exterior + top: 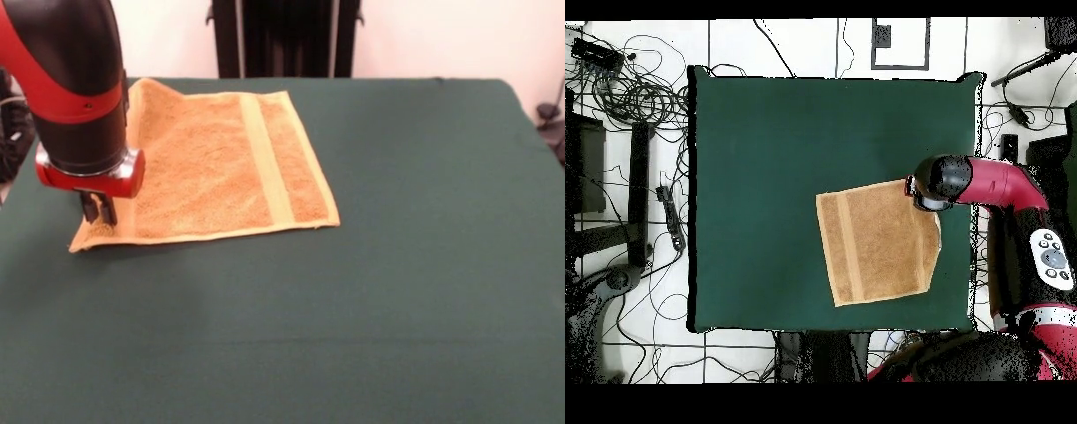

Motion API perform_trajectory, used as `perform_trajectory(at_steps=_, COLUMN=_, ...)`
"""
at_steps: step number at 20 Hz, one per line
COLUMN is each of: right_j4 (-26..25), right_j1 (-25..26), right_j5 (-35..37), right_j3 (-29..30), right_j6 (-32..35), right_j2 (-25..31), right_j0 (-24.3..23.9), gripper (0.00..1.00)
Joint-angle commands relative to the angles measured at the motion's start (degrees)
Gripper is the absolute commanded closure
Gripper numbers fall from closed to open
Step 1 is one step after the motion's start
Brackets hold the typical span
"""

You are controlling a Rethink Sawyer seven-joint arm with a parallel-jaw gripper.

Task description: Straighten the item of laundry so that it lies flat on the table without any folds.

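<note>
Lying flat on table (pixel 415 265), towel (pixel 212 168) (band running near-to-far), claw (pixel 99 210) pinching its near corner

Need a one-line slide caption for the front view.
Sawyer gripper pressed onto the near-left corner of the orange-yellow towel, spread on the green table.

Towel (pixel 216 163) lay spread on table (pixel 397 265), one band visible. Gripper (pixel 98 210) stood down on the towel's near left corner, touching the cloth.
</note>
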Motion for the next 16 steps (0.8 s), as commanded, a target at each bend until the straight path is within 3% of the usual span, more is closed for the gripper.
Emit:
perform_trajectory(at_steps=1, right_j4=1.3, right_j1=-0.3, right_j5=4.4, right_j3=-2.9, right_j6=-11.5, right_j2=6.2, right_j0=3.5, gripper=1.0)
perform_trajectory(at_steps=16, right_j4=1.4, right_j1=-0.4, right_j5=2.7, right_j3=-1.8, right_j6=-12.1, right_j2=6.6, right_j0=2.6, gripper=1.0)
